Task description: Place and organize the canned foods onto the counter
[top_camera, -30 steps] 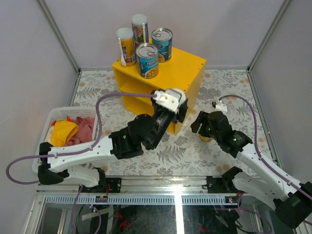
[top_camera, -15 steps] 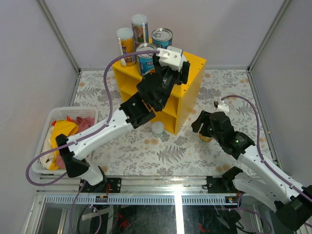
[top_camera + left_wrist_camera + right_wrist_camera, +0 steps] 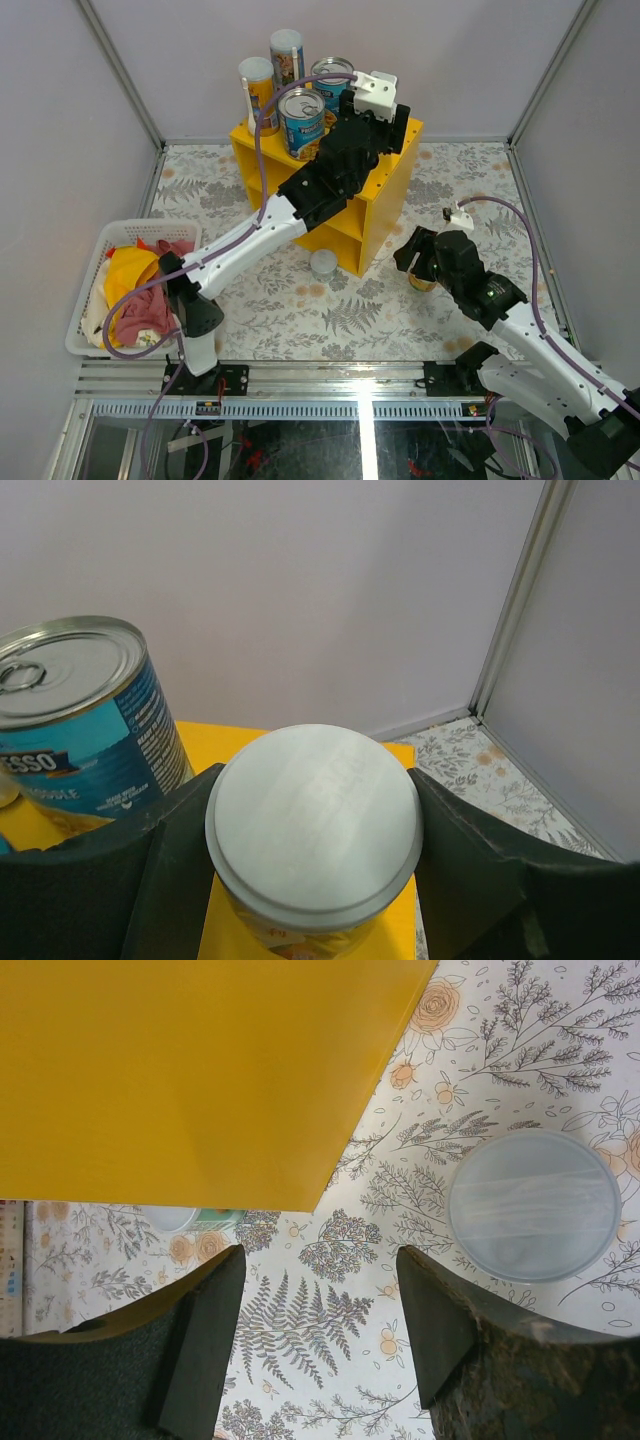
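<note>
Jaws of the left gripper (image 3: 313, 825) clamp a pale-lidded can (image 3: 313, 805) over the yellow counter (image 3: 388, 210), beside a blue-labelled can (image 3: 80, 730); right gripper (image 3: 320, 1310) hangs open, empty, near another lidded can (image 3: 533, 1205)

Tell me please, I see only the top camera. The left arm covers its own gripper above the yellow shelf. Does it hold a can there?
Observer: Yes. The left wrist camera shows the left gripper closed on a can with a pale lid, over the top of the shelf. I cannot tell whether the can already stands on it.
Operator: Thank you. And the right gripper, does it have the can that is under it?
Observer: No. The right wrist camera shows the right gripper open, with only the flowered table cover between its fingers. The second can stands outside them, to one side.
</note>
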You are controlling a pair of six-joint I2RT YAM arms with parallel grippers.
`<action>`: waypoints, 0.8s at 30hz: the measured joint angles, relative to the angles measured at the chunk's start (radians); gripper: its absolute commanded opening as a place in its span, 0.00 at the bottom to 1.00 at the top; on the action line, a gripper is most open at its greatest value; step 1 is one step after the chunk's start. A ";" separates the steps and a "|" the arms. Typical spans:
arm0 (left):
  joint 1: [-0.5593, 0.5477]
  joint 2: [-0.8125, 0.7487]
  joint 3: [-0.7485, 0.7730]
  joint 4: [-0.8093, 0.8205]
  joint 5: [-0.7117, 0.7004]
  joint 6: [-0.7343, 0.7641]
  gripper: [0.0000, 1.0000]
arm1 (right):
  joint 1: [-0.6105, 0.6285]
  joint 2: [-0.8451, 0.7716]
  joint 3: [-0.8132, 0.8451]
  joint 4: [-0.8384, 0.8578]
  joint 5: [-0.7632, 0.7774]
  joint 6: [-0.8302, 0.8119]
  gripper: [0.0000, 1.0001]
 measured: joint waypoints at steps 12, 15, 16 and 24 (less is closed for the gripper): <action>0.071 0.119 0.201 -0.120 0.006 -0.072 0.00 | 0.000 0.000 0.000 0.012 -0.001 0.000 0.70; 0.081 0.137 0.222 -0.151 0.005 -0.090 0.00 | 0.000 0.000 0.000 0.015 -0.001 0.000 0.70; 0.083 0.145 0.232 -0.161 0.005 -0.095 0.00 | -0.001 0.000 0.000 0.015 -0.001 0.000 0.70; 0.094 0.199 0.261 -0.192 -0.003 -0.115 0.00 | -0.002 0.000 -0.002 0.015 -0.003 0.000 0.70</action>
